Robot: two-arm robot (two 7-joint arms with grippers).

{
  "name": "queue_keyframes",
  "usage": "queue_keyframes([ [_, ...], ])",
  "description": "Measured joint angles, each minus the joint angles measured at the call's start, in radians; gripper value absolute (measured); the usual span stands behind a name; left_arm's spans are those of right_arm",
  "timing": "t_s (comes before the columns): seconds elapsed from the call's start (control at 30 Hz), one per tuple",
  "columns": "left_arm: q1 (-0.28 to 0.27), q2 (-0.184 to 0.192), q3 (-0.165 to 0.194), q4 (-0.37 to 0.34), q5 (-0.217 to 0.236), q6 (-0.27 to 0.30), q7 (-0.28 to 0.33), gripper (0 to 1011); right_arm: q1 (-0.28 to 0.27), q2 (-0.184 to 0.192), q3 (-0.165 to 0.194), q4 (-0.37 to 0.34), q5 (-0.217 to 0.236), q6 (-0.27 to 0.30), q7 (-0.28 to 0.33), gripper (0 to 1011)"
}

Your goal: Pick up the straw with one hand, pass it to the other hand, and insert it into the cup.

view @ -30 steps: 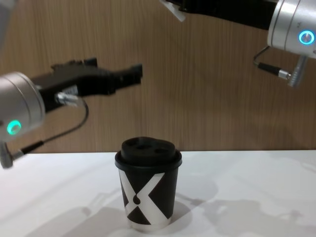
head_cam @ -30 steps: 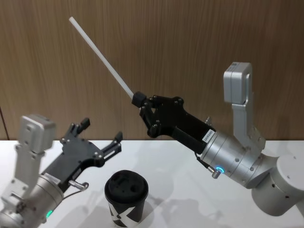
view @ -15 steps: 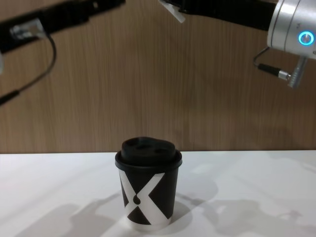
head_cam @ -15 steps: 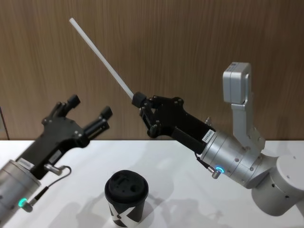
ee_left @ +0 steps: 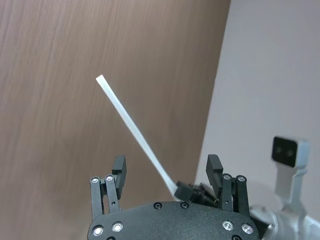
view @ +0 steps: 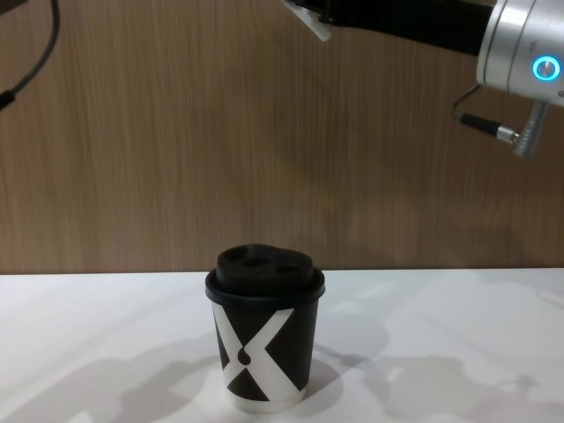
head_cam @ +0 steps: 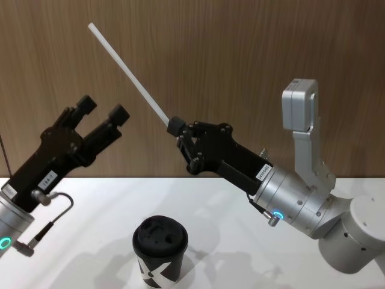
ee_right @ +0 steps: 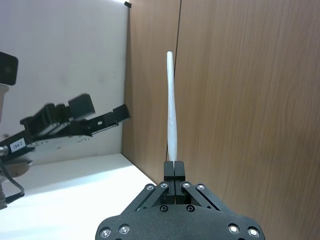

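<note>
A white table [view: 458, 352] stretches across the foreground, its far edge meeting a brown wood-grain wall [view: 176, 159]; soft grey shadows lie over its surface. The cup [view: 264, 357] stands upright on it, black with a white X and a drop mark; its black domed lid [view: 264, 264] sits on top.

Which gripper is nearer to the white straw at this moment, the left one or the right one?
Right. The right gripper is shut on the lower end of the straw. The left gripper, open, is raised to the straw's left, without touching it.
</note>
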Motion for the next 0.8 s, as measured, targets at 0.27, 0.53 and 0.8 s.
queue_keyframes([
  [0.27,-0.038,-0.013,0.0,0.038,-0.095,0.028,-0.055,1003,0.0,0.0,0.0,0.0,0.0,0.0,0.0,8],
  [0.53,-0.083,-0.029,0.014,0.087,-0.159,0.053,-0.079,1003,0.0,0.0,0.0,0.0,0.0,0.0,0.0,7],
  [0.8,-0.123,-0.045,0.03,0.129,-0.196,0.068,-0.09,1003,0.0,0.0,0.0,0.0,0.0,0.0,0.0,8],
])
